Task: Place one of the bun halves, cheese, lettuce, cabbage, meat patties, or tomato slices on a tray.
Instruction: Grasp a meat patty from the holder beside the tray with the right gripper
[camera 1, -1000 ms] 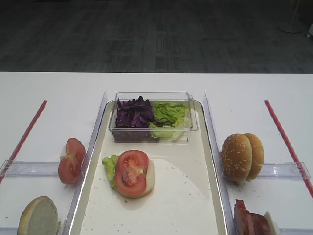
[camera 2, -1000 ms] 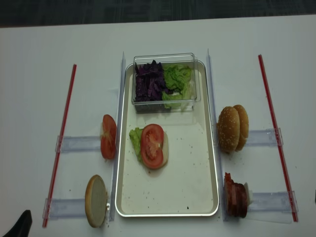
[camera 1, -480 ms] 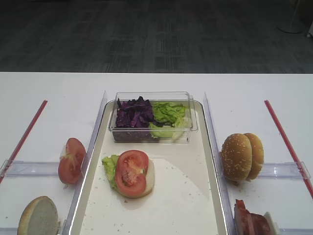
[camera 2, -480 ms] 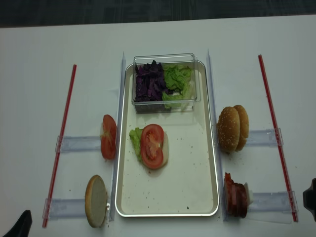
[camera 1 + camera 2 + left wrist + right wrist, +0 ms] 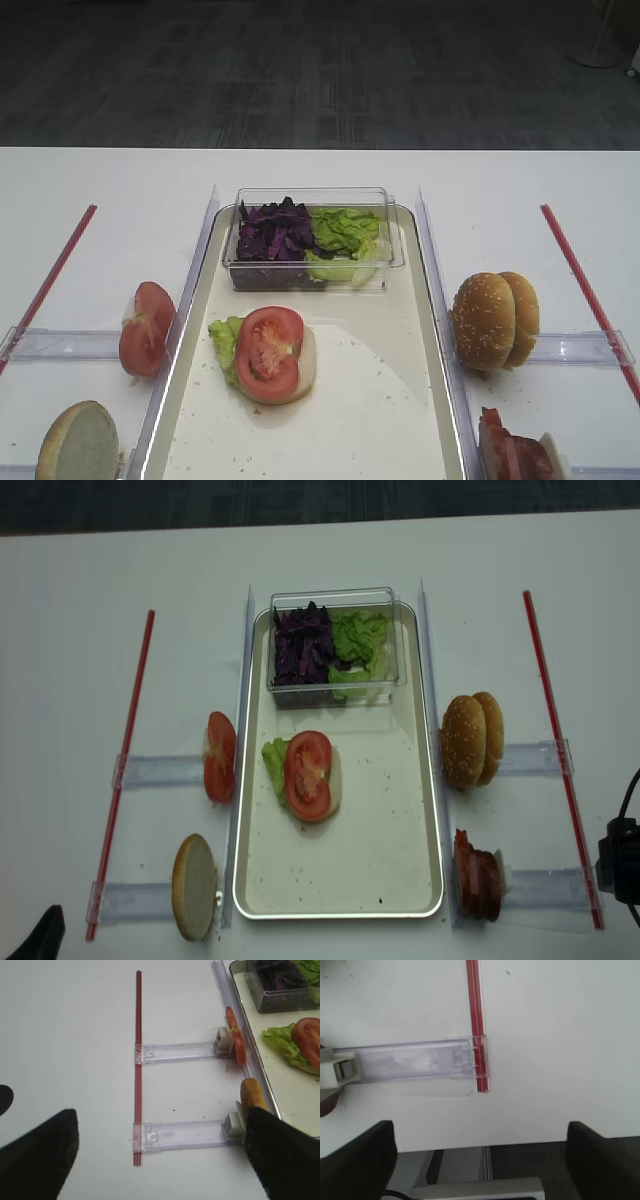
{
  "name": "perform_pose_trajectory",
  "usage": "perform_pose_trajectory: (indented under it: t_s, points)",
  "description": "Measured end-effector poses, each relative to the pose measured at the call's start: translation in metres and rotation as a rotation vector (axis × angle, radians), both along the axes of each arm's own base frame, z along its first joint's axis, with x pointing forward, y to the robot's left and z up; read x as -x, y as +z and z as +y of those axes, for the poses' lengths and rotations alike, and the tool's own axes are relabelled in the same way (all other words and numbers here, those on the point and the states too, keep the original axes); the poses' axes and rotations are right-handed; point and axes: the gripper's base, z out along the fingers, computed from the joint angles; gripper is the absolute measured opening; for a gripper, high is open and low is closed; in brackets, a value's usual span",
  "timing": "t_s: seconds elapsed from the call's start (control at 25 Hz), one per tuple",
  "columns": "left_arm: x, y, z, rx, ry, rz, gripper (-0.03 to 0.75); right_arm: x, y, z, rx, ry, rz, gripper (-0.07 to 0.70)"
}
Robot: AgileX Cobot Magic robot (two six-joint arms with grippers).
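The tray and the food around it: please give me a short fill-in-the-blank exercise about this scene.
1. On the tray, a tomato slice lies on a bed of ____.
2. The clear box holds lettuce beside purple ____.
3. The meat patties stand to the ____ of the tray.
4. The bun halves have ____ seeds on their crust.

Missing words: lettuce; cabbage; right; sesame

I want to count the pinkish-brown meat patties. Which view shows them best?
The realsense exterior high view: the stack of thin round pinkish-brown meat patties shows whole. The other high view crops it; the wrist views barely show it.
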Motion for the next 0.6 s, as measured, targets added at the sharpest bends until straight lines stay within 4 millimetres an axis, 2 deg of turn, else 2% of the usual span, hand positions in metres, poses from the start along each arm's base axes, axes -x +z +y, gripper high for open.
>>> perform_pose_trajectory:
  t_s: [0.2, 0.6]
  points:
    - [0.0000, 0.0000, 0.0000, 0.000, 0.000, 0.000, 0.618, -0.0082, -0.0053, -0.0007, 0.000, -0.003, 0.010, 0.690]
    - [0.0000, 0.0000, 0.0000, 0.000, 0.000, 0.000, 0.618, -0.0094, -0.0054, 0.0029, -0.047, -0.039, 0.007, 0.685]
